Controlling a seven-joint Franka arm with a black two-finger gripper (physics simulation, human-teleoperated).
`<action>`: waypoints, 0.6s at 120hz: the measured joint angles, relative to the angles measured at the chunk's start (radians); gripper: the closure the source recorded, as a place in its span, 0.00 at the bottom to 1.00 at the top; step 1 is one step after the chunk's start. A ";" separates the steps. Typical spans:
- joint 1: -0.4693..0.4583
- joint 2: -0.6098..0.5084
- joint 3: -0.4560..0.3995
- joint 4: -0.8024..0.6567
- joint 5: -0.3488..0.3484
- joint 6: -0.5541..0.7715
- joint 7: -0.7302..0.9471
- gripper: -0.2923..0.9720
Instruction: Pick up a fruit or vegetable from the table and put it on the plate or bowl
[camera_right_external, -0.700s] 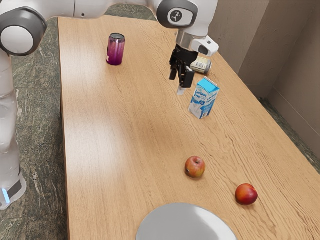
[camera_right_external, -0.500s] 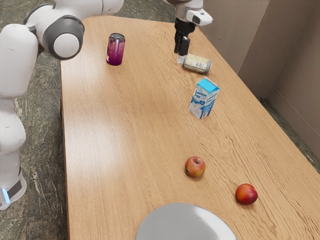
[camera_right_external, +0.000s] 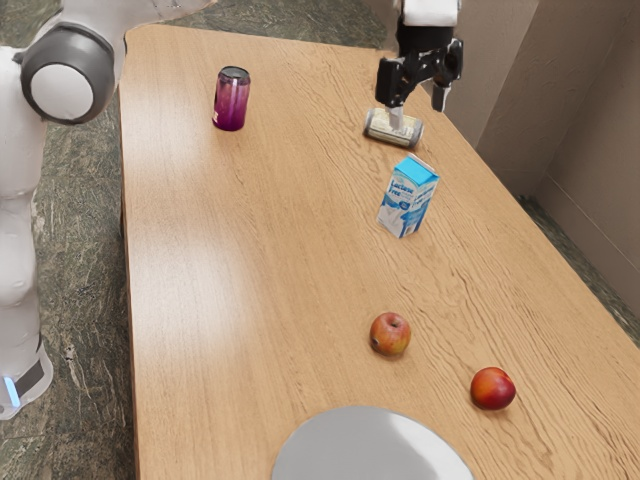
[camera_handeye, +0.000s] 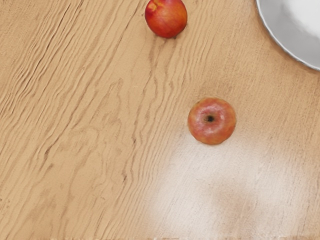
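Two pieces of fruit lie on the table (camera_right_external: 220, 300). One is an apple (camera_right_external: 390, 333) with its stem dimple facing up, and the other is a rounder red fruit (camera_right_external: 493, 388). Both are well below the jaws, toward the table's near end, and neither is touched by anything. The apple is the closer of the two to the jaws. The red fruit sits beyond it, toward the exterior view's right. They lie near each other without touching.

In the wrist view the apple (camera_handeye: 212, 120) sits on bare wood below the red fruit (camera_handeye: 166, 17) and the rim of the plate (camera_handeye: 295, 35).

There is one plate (camera_right_external: 372, 445), pale grey, at the near edge of the table. It lies just past the apple as seen from the jaws, and nothing is on the part that shows.

The single gripper (camera_right_external: 412, 100) hangs high above the table, toward the fruit, with its jaws spread wide and nothing between them.

There are two cans. A pale can (camera_right_external: 393, 127) lies on its side at the far end of the table, well away from the jaws. A purple can (camera_right_external: 231, 98) stands upright, well off to the side of the jaws toward the exterior view's left.

One blue-and-white carton (camera_right_external: 407, 195) stands upright beyond the apple, toward the far end of the table.
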 joint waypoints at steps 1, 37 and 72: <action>0.004 0.011 0.000 0.000 0.004 0.003 0.006 0.23; -0.026 0.219 0.000 -0.012 0.057 0.110 0.170 0.23; -0.109 0.278 0.001 -0.052 0.066 0.175 0.266 0.23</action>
